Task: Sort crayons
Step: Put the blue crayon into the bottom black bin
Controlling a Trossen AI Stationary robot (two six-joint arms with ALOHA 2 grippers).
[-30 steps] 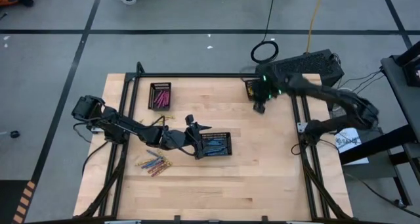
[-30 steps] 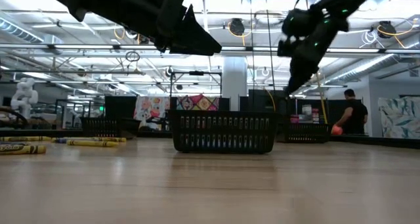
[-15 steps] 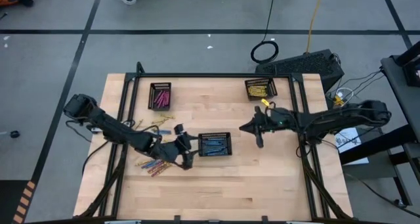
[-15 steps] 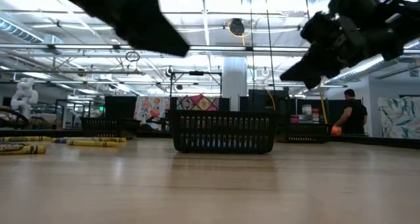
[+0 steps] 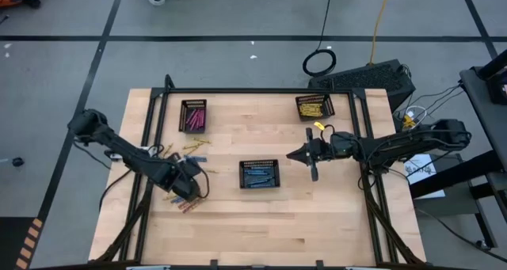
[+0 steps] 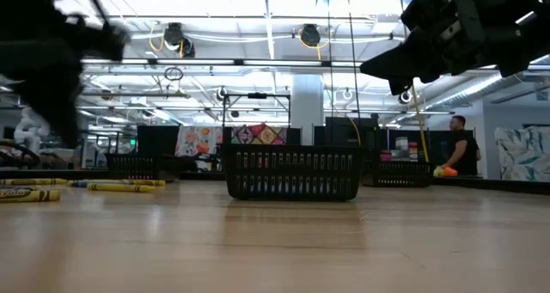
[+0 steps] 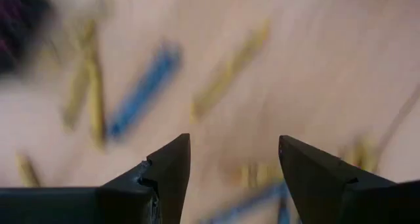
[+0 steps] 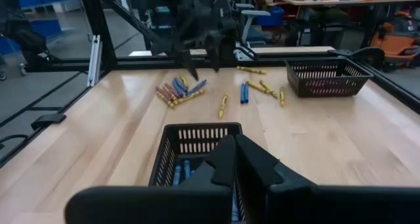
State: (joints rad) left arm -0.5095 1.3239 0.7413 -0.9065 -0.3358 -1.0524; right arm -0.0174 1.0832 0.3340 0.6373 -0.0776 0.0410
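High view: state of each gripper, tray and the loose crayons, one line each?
left gripper: open, empty, over the loose crayons
right gripper: shut, empty, right of the middle tray
middle tray: upright, blue crayons inside
back-left tray: upright, pink crayons inside
back-right tray: upright, yellow crayons inside
loose crayons: lying flat, unsorted

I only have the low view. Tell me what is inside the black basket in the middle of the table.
Observer: The middle basket holds blue crayons.
Operator: Now report the left arm.
Observer: The left pincer is open and empty, above the loose crayons on the left part of the table.
Operator: And the right arm.
Observer: The right pincer is shut and empty, hanging in the air to the right of that basket.
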